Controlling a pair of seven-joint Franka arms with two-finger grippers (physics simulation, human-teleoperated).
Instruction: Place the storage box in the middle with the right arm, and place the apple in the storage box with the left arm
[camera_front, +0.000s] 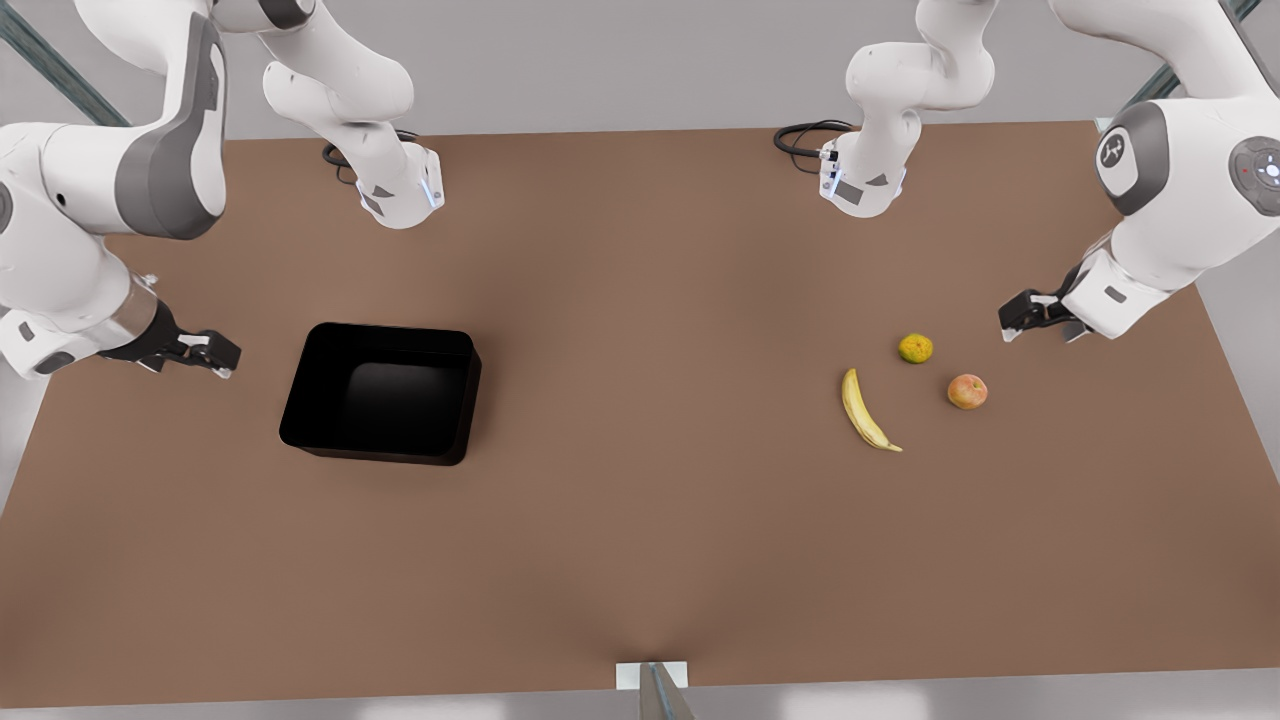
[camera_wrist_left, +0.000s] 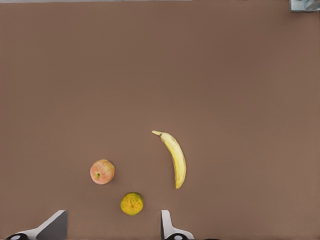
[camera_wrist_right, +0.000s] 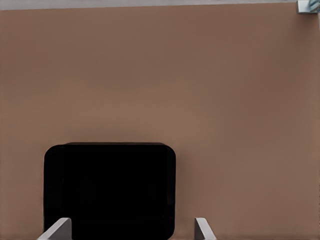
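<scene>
We see a brown table (camera_front: 640, 560) with a flat, dull top. The box (camera_front: 382, 392) sits on it toward the front view's left. It is black and smooth, with low walls, round corners and an open top.

The other things are all well away from the box, toward the front view's right. The apple (camera_front: 967, 391) is small, round and smooth, red-orange with a pale patch. A bumpy yellow-green citrus (camera_front: 915, 348) lies near the apple, and a long curved yellow banana (camera_front: 866, 412) lies between the box and the apple (much nearer the apple). None of the three fruits touch.

The right gripper (camera_front: 222, 357) hangs in the air just beside the box, on the side away from the fruit. In the front view we cannot make out its gap. The right wrist view helps: two pale grey fingertips (camera_wrist_right: 59, 229) stand wide apart with the box (camera_wrist_right: 110, 187) between and beyond them, holding nothing. From there the box looks like one dark shape, and we cannot see inside it.

The left gripper (camera_front: 1012, 325) hangs near the apple, on the side away from the box. In the left wrist view its fingertips (camera_wrist_left: 167, 225) are spread wide with nothing between them, and the citrus (camera_wrist_left: 132, 203) lies closest, then the apple (camera_wrist_left: 102, 171) and the banana (camera_wrist_left: 175, 159). This view shows the apple's little stem dimple, which the front view does not.
</scene>
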